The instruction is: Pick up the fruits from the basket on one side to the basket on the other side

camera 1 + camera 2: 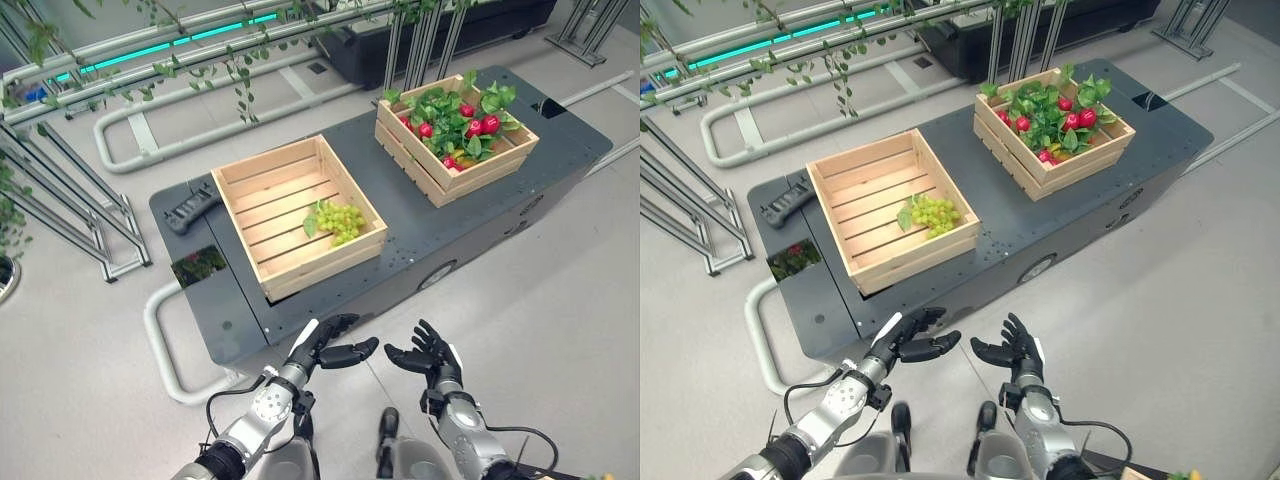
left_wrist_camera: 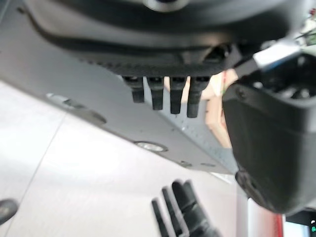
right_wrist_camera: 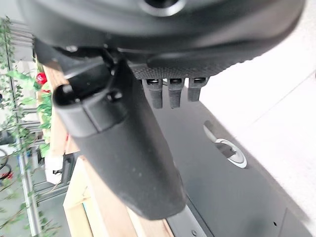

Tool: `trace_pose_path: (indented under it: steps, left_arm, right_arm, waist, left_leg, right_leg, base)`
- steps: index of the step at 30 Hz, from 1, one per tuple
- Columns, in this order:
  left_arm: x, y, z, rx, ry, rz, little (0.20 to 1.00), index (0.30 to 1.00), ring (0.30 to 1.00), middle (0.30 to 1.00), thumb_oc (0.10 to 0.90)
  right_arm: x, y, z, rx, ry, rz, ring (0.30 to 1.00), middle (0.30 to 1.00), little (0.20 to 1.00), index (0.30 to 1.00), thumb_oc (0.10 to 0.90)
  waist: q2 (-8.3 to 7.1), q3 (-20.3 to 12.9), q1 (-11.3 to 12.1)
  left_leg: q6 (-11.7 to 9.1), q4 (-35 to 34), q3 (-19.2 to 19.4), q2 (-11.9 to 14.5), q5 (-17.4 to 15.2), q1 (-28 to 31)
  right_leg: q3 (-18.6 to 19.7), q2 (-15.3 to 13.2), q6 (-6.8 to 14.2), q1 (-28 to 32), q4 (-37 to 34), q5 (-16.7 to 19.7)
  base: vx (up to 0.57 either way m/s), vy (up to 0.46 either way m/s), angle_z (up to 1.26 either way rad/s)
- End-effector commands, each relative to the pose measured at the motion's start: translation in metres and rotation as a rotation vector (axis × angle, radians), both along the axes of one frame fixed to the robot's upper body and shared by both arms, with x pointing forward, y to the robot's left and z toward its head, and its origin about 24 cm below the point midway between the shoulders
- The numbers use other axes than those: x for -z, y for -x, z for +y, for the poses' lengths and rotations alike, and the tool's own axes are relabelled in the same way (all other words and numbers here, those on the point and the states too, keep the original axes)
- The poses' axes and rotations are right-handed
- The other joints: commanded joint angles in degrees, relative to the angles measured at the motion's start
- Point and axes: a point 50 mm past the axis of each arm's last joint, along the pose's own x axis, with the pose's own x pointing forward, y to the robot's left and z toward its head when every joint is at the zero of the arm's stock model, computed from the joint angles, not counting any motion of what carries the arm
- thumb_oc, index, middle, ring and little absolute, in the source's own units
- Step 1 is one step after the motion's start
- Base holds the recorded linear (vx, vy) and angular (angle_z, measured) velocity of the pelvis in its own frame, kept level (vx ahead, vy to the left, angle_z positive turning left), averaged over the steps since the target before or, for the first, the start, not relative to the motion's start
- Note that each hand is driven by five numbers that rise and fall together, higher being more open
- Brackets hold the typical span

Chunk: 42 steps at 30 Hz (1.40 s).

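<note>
Progress: grapes (image 1: 337,220) lie in crate (image 1: 262,178) ahead of left robot hand (image 1: 330,346) | red fruits (image 1: 470,125) remain in far crate (image 1: 420,170) beyond right robot hand (image 1: 425,352) | both spread wide, empty.

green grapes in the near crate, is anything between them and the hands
Only the crate's own near wall. The green grapes lie just behind it, with nothing over them. Both the left hand and right hand hover open, short of the dark platform, so they can reach from above.
</note>
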Motion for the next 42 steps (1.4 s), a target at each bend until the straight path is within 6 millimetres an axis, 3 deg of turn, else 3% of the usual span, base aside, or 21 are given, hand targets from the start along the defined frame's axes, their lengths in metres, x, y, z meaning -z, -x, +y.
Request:
trace_pose_path:
  steps: [1, 13, 14, 16, 17, 18, 20, 22, 23, 25, 26, 28, 31, 33, 34, 35, 36, 37, 39, 42]
  left_arm:
    - [-0.037, -0.016, -0.008, 0.019, 0.092, -0.185, 0.9, 0.9, 0.9, 0.9, 0.8]
    - [-0.043, -0.014, -0.006, 0.042, 0.069, -0.23, 0.9, 0.9, 0.9, 0.9, 0.8]
    - [-0.047, -0.017, -0.004, 0.041, 0.078, -0.247, 0.9, 0.9, 0.9, 0.9, 0.8]
    - [-0.051, -0.018, -0.003, 0.045, 0.088, -0.264, 0.9, 0.9, 0.9, 0.9, 0.8]
    - [-0.056, -0.019, -0.003, 0.051, 0.093, -0.287, 0.9, 0.9, 0.9, 0.9, 0.8]
    - [-0.06, -0.02, -0.002, 0.058, 0.093, -0.306, 0.9, 0.9, 0.9, 0.9, 0.8]
    - [-0.065, -0.022, -0.002, 0.067, 0.087, -0.327, 0.9, 0.9, 0.9, 0.9, 0.8]
    - [-0.077, -0.028, -0.001, 0.074, 0.078, -0.378, 0.9, 0.9, 0.9, 0.9, 0.8]
    - [-0.096, -0.038, -0.005, 0.079, 0.07, -0.468, 0.9, 0.9, 0.9, 0.9, 0.8]
    - [-0.104, -0.043, -0.006, 0.076, 0.075, -0.507, 0.9, 0.9, 0.9, 0.9, 0.8]
    - [-0.101, -0.043, -0.006, 0.064, 0.075, -0.501, 0.9, 0.9, 0.9, 0.9, 0.8]
    - [-0.097, -0.041, -0.005, 0.043, 0.07, -0.479, 0.9, 0.9, 0.9, 0.9, 0.8]
    - [-0.089, -0.033, -0.001, 0.035, 0.086, -0.445, 0.9, 0.9, 0.9, 0.9, 0.8]
    - [-0.086, -0.03, -0.004, 0.041, 0.092, -0.44, 0.9, 0.9, 0.9, 0.9, 0.8]
    - [-0.086, -0.03, -0.008, 0.05, 0.087, -0.458, 0.9, 0.9, 0.9, 0.9, 0.8]
    - [-0.088, -0.032, -0.015, 0.06, 0.098, -0.488, 0.9, 0.9, 0.9, 0.9, 0.8]
    - [-0.089, -0.032, -0.015, 0.062, 0.1, -0.491, 0.9, 0.9, 0.9, 0.9, 0.8]
    - [-0.09, -0.033, -0.019, 0.077, 0.098, -0.5, 0.9, 0.9, 0.9, 0.9, 0.8]
    - [-0.091, -0.033, -0.019, 0.096, 0.064, -0.522, 0.9, 0.9, 0.9, 0.9, 0.8]
    - [-0.105, -0.037, -0.012, 0.089, 0.062, -0.57, 0.9, 0.9, 0.9, 0.9, 0.8]
  right_arm:
    - [-0.033, -0.027, 0.01, 0.003, -0.024, -0.215, 0.9, 0.9, 0.9, 0.9, 0.8]
    - [-0.033, -0.03, 0.017, -0.001, 0.001, -0.189, 0.9, 0.9, 0.9, 0.9, 0.8]
    - [-0.034, -0.031, 0.016, 0.002, 0.007, -0.19, 0.9, 0.9, 0.9, 0.9, 0.8]
    - [-0.035, -0.031, 0.015, 0.004, 0.012, -0.198, 0.9, 0.9, 0.9, 0.9, 0.8]
    - [-0.037, -0.031, 0.013, 0.006, 0.02, -0.213, 0.9, 0.9, 0.9, 0.9, 0.8]
    - [-0.038, -0.031, 0.009, 0.015, 0.024, -0.217, 0.9, 0.9, 0.9, 0.9, 0.8]
    - [-0.036, -0.03, 0.004, 0.035, 0.021, -0.207, 0.9, 0.9, 0.9, 0.9, 0.8]
    - [-0.038, -0.032, 0.002, 0.044, 0.029, -0.22, 0.9, 0.9, 0.9, 0.9, 0.8]
    - [-0.045, -0.043, 0.001, 0.042, 0.047, -0.261, 0.9, 0.9, 0.9, 0.9, 0.8]
    - [-0.048, -0.05, -0.001, 0.043, 0.059, -0.274, 0.9, 0.9, 0.9, 0.9, 0.8]
    - [-0.045, -0.051, -0.002, 0.043, 0.079, -0.25, 0.9, 0.9, 0.9, 0.9, 0.8]
    - [-0.045, -0.049, 0.001, 0.036, 0.061, -0.24, 0.9, 0.9, 0.9, 0.9, 0.8]
    - [-0.044, -0.04, 0.002, -0.018, 0.09, -0.233, 0.9, 0.9, 0.9, 0.9, 0.8]
    - [-0.041, -0.037, -0.003, -0.017, 0.096, -0.206, 0.9, 0.9, 0.9, 0.9, 0.8]
    - [-0.041, -0.037, -0.009, -0.01, 0.105, -0.206, 0.9, 0.9, 0.9, 0.9, 0.8]
    - [-0.041, -0.04, -0.014, 0.0, 0.104, -0.22, 0.9, 0.9, 0.9, 0.9, 0.8]
    - [-0.042, -0.04, -0.015, 0.0, 0.104, -0.222, 0.9, 0.9, 0.9, 0.9, 0.8]
    - [-0.042, -0.042, -0.017, -0.002, 0.121, -0.233, 0.9, 0.9, 0.9, 0.9, 0.8]
    - [-0.04, -0.039, -0.017, 0.011, 0.098, -0.224, 0.9, 0.9, 0.9, 0.9, 0.8]
    - [-0.034, -0.029, -0.014, 0.003, 0.073, -0.2, 0.9, 0.9, 0.9, 0.9, 0.8]
  waist:
    - [0.11, -3.76, 1.5]
    - [0.39, -3.88, 2.09]
    - [0.8, -3.53, 2.35]
    - [1.19, -2.93, 2.1]
    - [2.05, -1.7, 1.69]
    - [2.35, -0.49, 1.05]
    - [2.05, 0.51, -0.01]
    - [1.78, 1.56, -1.2]
    - [1.37, 2.79, -1.98]
    - [1.3, 3.15, -2.23]
    - [1.37, 2.59, -2.25]
    - [1.13, 2.06, -2.21]
    - [-0.55, 1.1, -2.43]
    - [-1.32, 1.84, -1.91]
    - [-1.35, 3.27, -0.99]
    - [-0.05, 4.83, -0.1]
    - [-0.01, 5.1, 0.04]
    - [0.43, 5.48, 0.0]
    - [0.36, 5.3, -0.14]
    - [0.41, 4.21, -0.48]
  left_leg:
    - [-3.04, -0.54, -2.1, 0.51, -0.56, -1.79]
    - [-0.58, -0.41, -1.65, -0.74, -1.99, -1.19]
    - [0.41, 0.41, -0.84, -0.94, -1.8, -2.13]
    - [1.18, 0.93, -0.35, -1.13, -1.68, -2.56]
    - [1.65, 1.5, -0.27, -0.84, -2.02, -2.8]
    - [1.64, 1.8, -0.66, -0.8, -2.36, -2.54]
    - [1.14, 1.54, -1.79, -1.04, -2.66, -1.78]
    - [0.28, 1.13, -3.8, -0.83, -3.08, -1.16]
    - [-0.25, 0.33, -4.65, -0.99, -4.28, -1.13]
    - [-0.47, -0.28, -4.52, -0.82, -4.92, -0.95]
    - [-0.46, -0.18, -5.17, -0.39, -4.72, -1.37]
    - [-0.76, 0.66, -5.08, 0.49, -4.2, -1.21]
    - [-2.2, 8.46, -3.35, 1.75, -6.1, -2.32]
    - [-3.22, 18.5, -4.41, 2.37, -3.81, -7.78]
    - [-3.7, 22.39, -6.96, 1.69, -0.84, -12.7]
    - [-4.98, 16.24, -7.37, 2.63, 2.15, -14.75]
    - [-5.07, 15.26, -7.18, 2.68, 2.46, -14.34]
    - [-4.52, 8.97, -5.41, 3.67, 1.73, -12.75]
    - [-3.9, 6.37, -6.84, 2.76, 1.08, -10.63]
    - [-3.8, 1.82, -6.02, 2.71, 0.65, -6.83]
  right_leg:
    - [-1.29, -0.03, 0.25, 6.31, -4.12, 0.13]
    - [-0.41, -2.0, 1.5, 5.4, 0.05, -1.34]
    - [-0.32, -2.32, 1.85, 4.17, 7.66, -3.32]
    - [0.32, -3.19, 2.47, 0.75, 15.81, -2.12]
    - [1.4, -4.3, 2.74, -4.55, 25.75, 0.0]
    - [2.62, -4.35, 2.56, -7.57, 28.89, 1.34]
    - [4.59, -3.31, 2.48, -9.33, 26.2, 2.4]
    - [6.01, -2.87, 1.83, -9.45, 18.1, 2.14]
    - [7.34, -3.69, 2.09, -10.69, 7.74, 4.77]
    - [7.63, -3.92, 2.88, -10.34, 2.61, 6.52]
    - [9.16, -2.81, 2.91, -8.52, 1.91, 5.08]
    - [8.76, -2.08, 2.7, -6.99, 2.33, 4.0]
    - [6.18, -2.2, 1.39, -4.54, 1.64, 3.24]
    - [6.15, -1.53, -0.3, -2.87, 1.4, 2.43]
    - [7.26, -0.6, -1.36, -1.56, 1.47, 1.65]
    - [7.57, 0.36, -1.11, -0.16, 1.27, 0.7]
    - [7.66, 0.33, -1.07, 0.1, 1.24, 0.61]
    - [6.92, -0.23, -0.55, 0.6, 0.89, -0.08]
    - [7.02, -0.73, 0.06, 0.47, 0.89, -0.13]
    - [4.51, -1.82, 1.12, 0.42, -0.25, 0.24]
  base:
    - [0.05, 0.026, 0.19]
    - [0.05, 0.084, 0.08]
    - [0.0, 0.169, 0.0]
    - [-0.02, 0.151, -0.09]
    - [0.0, 0.109, -0.25]
    - [0.06, 0.058, -0.27]
    - [0.14, -0.097, -0.06]
    - [0.08, -0.274, 0.22]
    - [-0.01, -0.342, 0.46]
    - [0.02, -0.286, 0.43]
    - [0.12, -0.265, 0.46]
    - [0.19, -0.247, 0.58]
    - [0.19, -0.173, 0.21]
    - [0.11, -0.097, -0.04]
    - [0.07, 0.073, 0.06]
    - [0.05, 0.103, 0.09]
    - [0.09, 0.186, -0.17]
    - [0.12, 0.126, -0.24]
    - [0.11, 0.091, -0.27]
    - [0.12, 0.03, -0.28]
